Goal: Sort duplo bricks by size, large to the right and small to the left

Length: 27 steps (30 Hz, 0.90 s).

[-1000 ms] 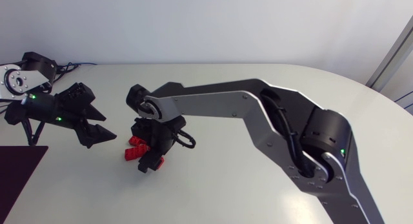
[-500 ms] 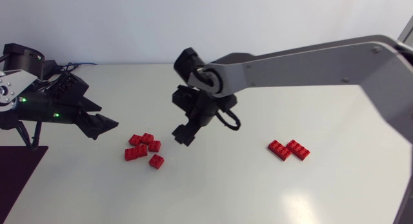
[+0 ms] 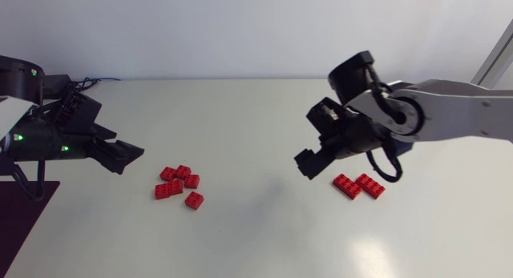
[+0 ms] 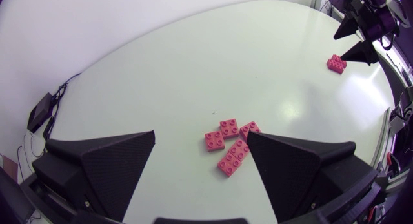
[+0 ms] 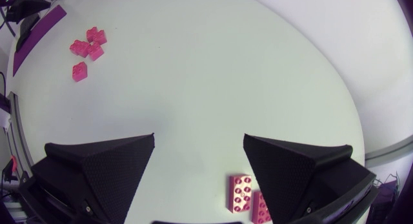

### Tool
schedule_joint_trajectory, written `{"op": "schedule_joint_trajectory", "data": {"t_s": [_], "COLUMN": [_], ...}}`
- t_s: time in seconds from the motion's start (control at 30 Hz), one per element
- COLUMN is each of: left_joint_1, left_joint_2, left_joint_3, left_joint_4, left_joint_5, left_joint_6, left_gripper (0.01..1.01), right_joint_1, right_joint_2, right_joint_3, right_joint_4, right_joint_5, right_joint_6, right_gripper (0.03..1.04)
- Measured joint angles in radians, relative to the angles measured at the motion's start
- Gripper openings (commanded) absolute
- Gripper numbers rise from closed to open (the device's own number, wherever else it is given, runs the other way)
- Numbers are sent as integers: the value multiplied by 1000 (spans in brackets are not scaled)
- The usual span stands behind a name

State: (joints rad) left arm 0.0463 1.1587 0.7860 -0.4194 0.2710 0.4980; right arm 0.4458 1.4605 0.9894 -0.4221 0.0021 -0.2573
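The white desk (image 3: pixel 264 238) carries everything. The right arm (image 3: pixel 457 122) reaches over the desk's right half, and the right claw (image 3: pixel 308 167) is spread wide and empty. The left arm (image 3: pixel 48 138) sits at the left edge, and the left claw (image 3: pixel 122 155) also gapes, gripping nothing. Two large red bricks (image 3: pixel 358 186) lie touching at four o'clock of the right claw. The small red bricks (image 3: pixel 180 184) cluster at four o'clock of the left claw.

White smooth tabletop with a rounded edge (image 3: pixel 264 238) fills my views. The surface is plain and evenly lit, with a soft pale sheen and faint grey shadows. Dark purple flat panel (image 3: pixel 22 210) at its left edge. Thin black cable (image 3: pixel 94 81) at the far left rim.
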Motion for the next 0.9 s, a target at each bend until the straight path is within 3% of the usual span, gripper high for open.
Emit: {"op": "schedule_joint_trajectory", "data": {"t_s": [0.23, 0.43, 0.67, 0.9], "left_joint_1": [-92, -219, -345, -389], "left_joint_2": [-97, -148, 79, 299], "left_joint_3": [-92, -147, -146, -33], "left_joint_4": [-14, -21, 33, 43], "left_joint_5": [-23, -44, -44, -44], "left_joint_6": [-59, -136, -179, -193], "left_gripper": [990, 990, 980, 969], "right_joint_1": [-99, -154, -172, -193], "right_joint_2": [-236, -421, -544, -607], "right_joint_3": [-195, -285, -331, -332], "right_joint_4": [7, -24, -85, -133], "right_joint_5": [3, 3, 3, 3], "right_joint_6": [-4, -19, -24, -41], "right_gripper": [992, 992, 992, 992]}}
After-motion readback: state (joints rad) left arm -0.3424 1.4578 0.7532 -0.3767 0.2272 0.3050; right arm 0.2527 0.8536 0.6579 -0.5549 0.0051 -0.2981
